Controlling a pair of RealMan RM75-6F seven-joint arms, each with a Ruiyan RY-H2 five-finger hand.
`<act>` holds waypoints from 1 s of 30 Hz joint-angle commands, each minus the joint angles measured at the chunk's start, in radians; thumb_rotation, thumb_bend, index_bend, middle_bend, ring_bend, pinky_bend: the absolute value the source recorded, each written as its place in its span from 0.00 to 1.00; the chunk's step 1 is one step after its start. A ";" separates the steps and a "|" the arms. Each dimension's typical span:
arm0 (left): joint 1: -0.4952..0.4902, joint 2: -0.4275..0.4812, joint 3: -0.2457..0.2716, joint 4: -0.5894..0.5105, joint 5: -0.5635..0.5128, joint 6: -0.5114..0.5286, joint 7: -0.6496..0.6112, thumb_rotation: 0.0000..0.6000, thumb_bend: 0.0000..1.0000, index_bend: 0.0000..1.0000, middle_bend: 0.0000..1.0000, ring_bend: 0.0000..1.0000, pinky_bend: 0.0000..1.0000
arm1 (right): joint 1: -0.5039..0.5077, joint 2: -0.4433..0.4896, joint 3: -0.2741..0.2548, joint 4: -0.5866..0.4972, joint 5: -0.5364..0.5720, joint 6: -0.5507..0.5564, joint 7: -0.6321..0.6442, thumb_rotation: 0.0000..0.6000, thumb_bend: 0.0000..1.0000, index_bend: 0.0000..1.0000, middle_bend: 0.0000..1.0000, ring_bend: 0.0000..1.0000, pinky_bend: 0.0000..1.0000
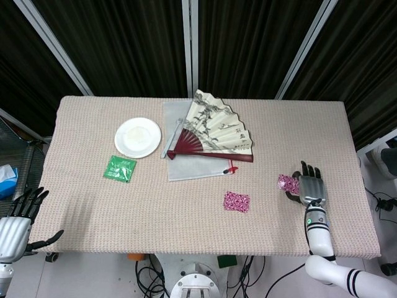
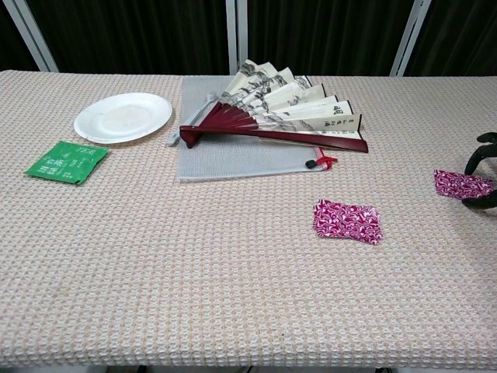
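Note:
My right hand (image 1: 309,184) hangs over the table's right side with its fingers spread, right beside a small pink patterned packet (image 1: 288,184); nothing is in its grasp. In the chest view only its dark fingertips (image 2: 483,148) show at the right edge, next to that packet (image 2: 461,185). A second pink packet (image 1: 237,201) (image 2: 347,221) lies nearer the middle. My left hand (image 1: 18,222) is off the table's front left corner, fingers apart and holding nothing.
An open paper fan (image 1: 214,131) lies on a grey mat (image 1: 186,166) at the back middle. A white plate (image 1: 138,137) sits to its left, with a green sachet (image 1: 120,168) in front of it.

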 commanded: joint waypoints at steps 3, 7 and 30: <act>0.000 0.001 0.000 0.000 0.001 0.001 0.000 0.60 0.12 0.07 0.04 0.00 0.12 | -0.001 0.004 -0.002 0.000 -0.005 -0.009 0.017 0.87 0.49 0.41 0.00 0.00 0.00; 0.000 0.001 0.000 -0.001 0.001 0.001 0.001 0.60 0.12 0.07 0.04 0.00 0.12 | -0.005 0.011 -0.002 -0.003 -0.022 -0.008 0.044 0.89 0.52 0.42 0.00 0.00 0.00; 0.002 0.008 -0.007 -0.006 0.003 0.018 -0.005 0.61 0.12 0.07 0.04 0.00 0.12 | -0.009 0.076 -0.033 -0.227 -0.232 -0.033 0.207 0.91 0.54 0.44 0.00 0.00 0.00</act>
